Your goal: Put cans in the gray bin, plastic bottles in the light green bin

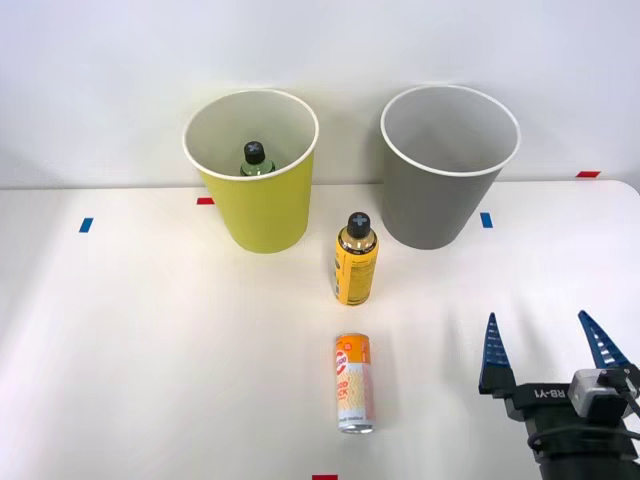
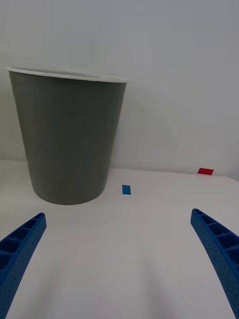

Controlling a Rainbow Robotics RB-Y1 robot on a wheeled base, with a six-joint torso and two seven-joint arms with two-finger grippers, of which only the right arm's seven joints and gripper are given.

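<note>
In the front view, two big buckets stand at the back of the white tabletop (image 1: 150,330), side by side and apart. The light green bin (image 1: 256,195) is on the left, the gray bin (image 1: 445,195) on the right. Inside the light green bin a green bottle (image 1: 255,160) stands upright, its black cap and shoulders visible above the near rim. A yellow bottle (image 1: 356,258) with a black cap (marked with a cross) stands upright on the tabletop in front of the gap between the two bins, nearer the viewer than both. Closer still, an orange-and-white can (image 1: 354,383) lies on its side, its length running toward the yellow bottle, one silver end facing the viewer. The two are apart. Small blue and red tape marks sit near the tabletop's edges.

The right gripper (image 1: 545,350) hovers at the lower right, well to the right of the can, its blue ribbed jaws spread wide with nothing between them.

In the right wrist view, the gray bin (image 2: 69,139) stands ahead to the left on the tabletop (image 2: 119,239), its thin white rim at the top. A blue tape mark (image 2: 126,189) lies just beside its base and a red one (image 2: 205,171) farther off. The two fingers (image 2: 20,249) sit at opposite corners, wide apart and holding nothing.
</note>
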